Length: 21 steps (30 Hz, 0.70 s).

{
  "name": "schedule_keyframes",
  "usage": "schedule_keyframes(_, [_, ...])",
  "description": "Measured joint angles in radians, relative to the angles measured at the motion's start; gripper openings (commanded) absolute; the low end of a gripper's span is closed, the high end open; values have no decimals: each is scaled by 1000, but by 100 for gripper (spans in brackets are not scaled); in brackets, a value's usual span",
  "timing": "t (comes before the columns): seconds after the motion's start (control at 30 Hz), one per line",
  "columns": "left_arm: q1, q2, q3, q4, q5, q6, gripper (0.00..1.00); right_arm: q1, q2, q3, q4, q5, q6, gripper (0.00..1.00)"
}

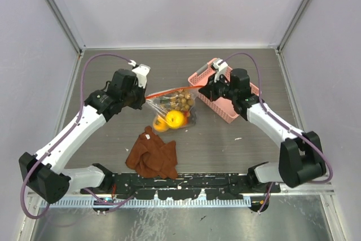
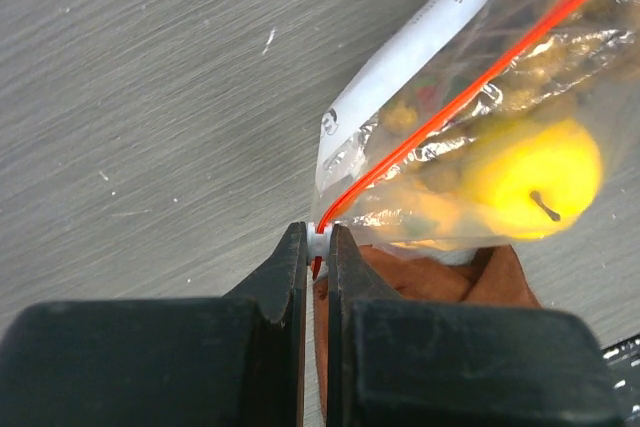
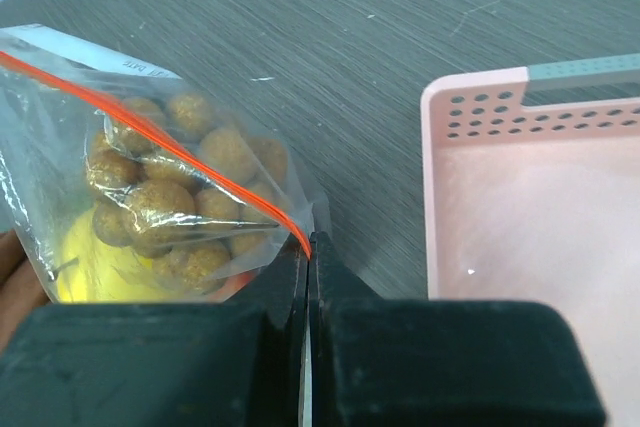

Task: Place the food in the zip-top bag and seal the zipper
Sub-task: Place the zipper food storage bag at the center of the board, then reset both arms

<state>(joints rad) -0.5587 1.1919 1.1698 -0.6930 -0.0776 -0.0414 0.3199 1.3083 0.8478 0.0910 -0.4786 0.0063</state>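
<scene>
The clear zip-top bag [image 1: 174, 105] hangs stretched between my two grippers above the table. Its orange-red zipper [image 1: 169, 91] runs taut along the top edge. Inside are tan-brown longans [image 3: 180, 197], a yellow-orange round fruit [image 2: 535, 182] and other fruit [image 1: 175, 118]. My left gripper [image 2: 318, 239] is shut on the white slider at the zipper's left end. My right gripper [image 3: 309, 244] is shut on the zipper's right end. In the top view the left gripper [image 1: 144, 96] and right gripper [image 1: 201, 89] hold the bag's two upper corners.
A pink lattice basket [image 1: 243, 104] stands at the right, just behind my right gripper; its rim shows in the right wrist view [image 3: 435, 197]. A rust-brown cloth [image 1: 152, 155] lies crumpled near the front, below the bag.
</scene>
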Motion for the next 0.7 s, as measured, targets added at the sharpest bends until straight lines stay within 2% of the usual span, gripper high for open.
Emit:
schedule_keyframes(0.1, [45, 28, -6, 7, -3, -56, 0, 2, 82, 28, 51, -35, 30, 28])
schedule_keyframes(0.2, [97, 58, -21, -14, -38, -108, 0, -3, 142, 60, 74, -32, 61, 46])
schedule_keyframes(0.4, [153, 145, -32, -31, -65, -193, 1, -10, 140, 83, 72, 2, 105, 79])
schedule_keyframes(0.43, [161, 156, -35, -32, -66, -208, 5, -10, 124, 83, 62, 13, 108, 86])
schedule_keyframes(0.47, [170, 164, -37, -34, -65, -223, 11, -10, 99, 83, 48, 29, 109, 98])
schedule_keyframes(0.57, [193, 167, -39, -46, -65, -256, 23, -10, 4, 70, 24, 81, 113, 100])
schedule_keyframes(0.7, [214, 113, -63, -50, -75, -288, 57, -10, -167, 38, -34, 198, 124, 100])
